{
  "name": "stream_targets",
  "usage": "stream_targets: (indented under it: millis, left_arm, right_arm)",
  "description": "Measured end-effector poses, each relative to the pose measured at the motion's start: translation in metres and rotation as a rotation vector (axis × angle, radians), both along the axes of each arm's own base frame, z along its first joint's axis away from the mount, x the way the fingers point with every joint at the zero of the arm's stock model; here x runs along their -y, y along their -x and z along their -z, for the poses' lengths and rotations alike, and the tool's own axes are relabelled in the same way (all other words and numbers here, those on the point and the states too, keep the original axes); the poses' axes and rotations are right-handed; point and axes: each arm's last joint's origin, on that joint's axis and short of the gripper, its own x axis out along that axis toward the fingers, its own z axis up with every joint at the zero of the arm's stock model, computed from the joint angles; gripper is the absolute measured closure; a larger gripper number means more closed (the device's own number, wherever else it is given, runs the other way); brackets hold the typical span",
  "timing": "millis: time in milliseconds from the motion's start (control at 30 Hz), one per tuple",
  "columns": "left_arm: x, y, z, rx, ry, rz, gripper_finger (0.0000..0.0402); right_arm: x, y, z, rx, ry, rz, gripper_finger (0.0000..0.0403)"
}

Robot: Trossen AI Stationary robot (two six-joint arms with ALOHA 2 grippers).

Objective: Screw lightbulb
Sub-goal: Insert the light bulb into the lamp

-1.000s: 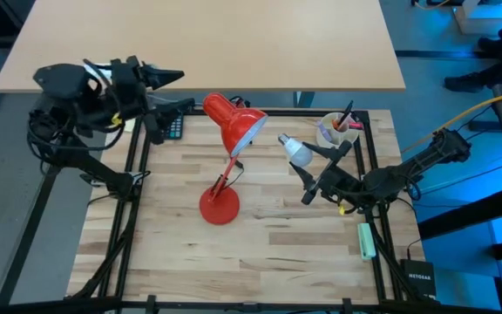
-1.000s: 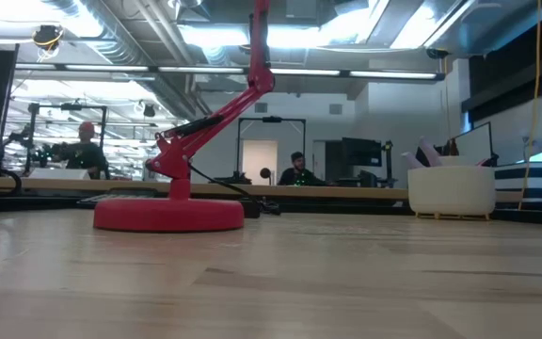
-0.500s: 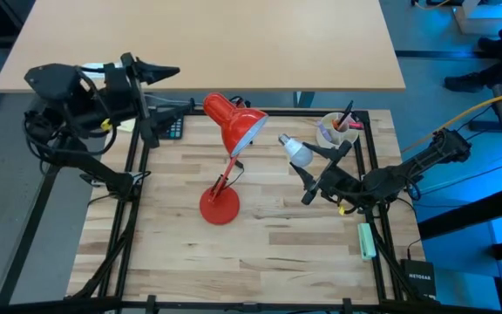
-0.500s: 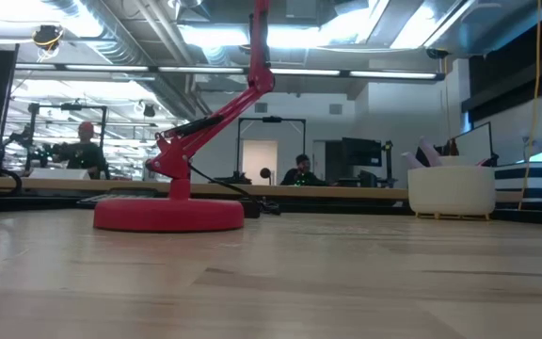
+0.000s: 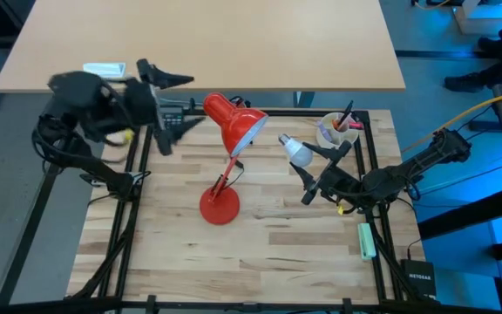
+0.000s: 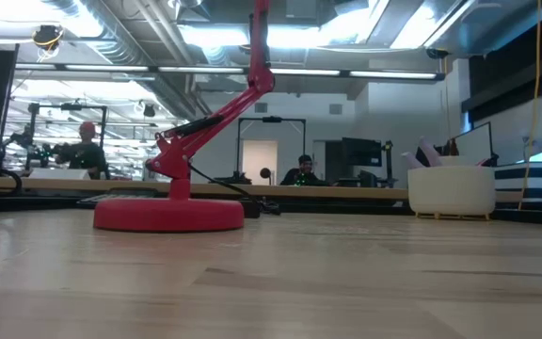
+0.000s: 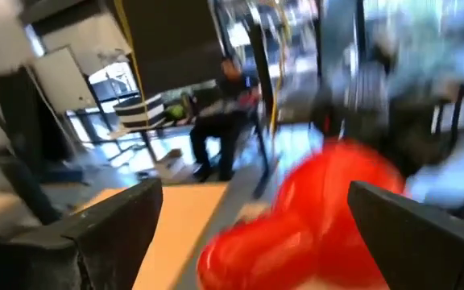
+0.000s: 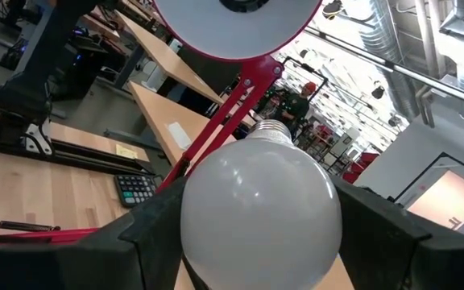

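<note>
The red desk lamp stands on its round base (image 5: 220, 207) in the middle of the table, its shade (image 5: 236, 123) tilted with the opening facing right. The base also shows in the low view (image 6: 167, 213). My right gripper (image 5: 304, 162) is shut on the white lightbulb (image 5: 298, 152) just right of the shade. The bulb's silvery screw base (image 8: 271, 130) points at the shade's opening (image 8: 240, 24). My left gripper (image 5: 186, 103) is open and empty at the far left, just left of the shade (image 7: 321, 209), with a finger (image 7: 111, 229) on either side of the view. My right gripper pinches the bulb's round glass (image 8: 256, 205) between its two fingers (image 8: 147, 238), one on each side. The fingers come from the table's right. The bulb is lifted clear of the table, its screw base pointing away from the gripper toward the shade.
A white cup (image 5: 338, 130) with pens stands at the far right. A green marker (image 5: 367, 240) lies at the right edge, a calculator (image 5: 174, 127) at the far left under my left gripper. People sit in the room beyond the table (image 6: 299, 171).
My left gripper has swung toward the table's right, closing in on the lamp shade, and stays open. My right gripper and the bulb have kept still.
</note>
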Motion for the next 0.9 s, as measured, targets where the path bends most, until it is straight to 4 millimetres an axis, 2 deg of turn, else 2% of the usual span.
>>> stream_targets:
  millis: [167, 333, 433, 533, 900]
  left_arm:
    - [0.013, -0.037, 0.021, -0.251, -0.312, -0.039, 0.0013]
    - [0.037, -0.060, 0.039, -0.491, -0.613, -0.181, 0.0013]
    - [0.050, -0.065, 0.044, -0.561, -0.701, -0.255, 0.0013]
    - [0.054, -0.063, 0.045, -0.637, -0.783, -0.349, 0.0013]
    - [0.035, -0.062, 0.056, -0.796, -0.848, -0.368, 0.0013]
  right_arm:
    - [0.000, 0.000, 0.000, -0.001, -0.001, 0.007, 0.0136]
    - [0.001, 0.000, 0.002, -0.015, -0.009, 0.048, 0.0136]
    - [0.001, 0.000, 0.004, -0.022, -0.015, 0.049, 0.0136]
    - [0.001, 0.000, 0.005, -0.023, -0.020, 0.037, 0.0136]
    - [0.002, -0.001, 0.005, -0.009, -0.037, 0.027, 0.0136]
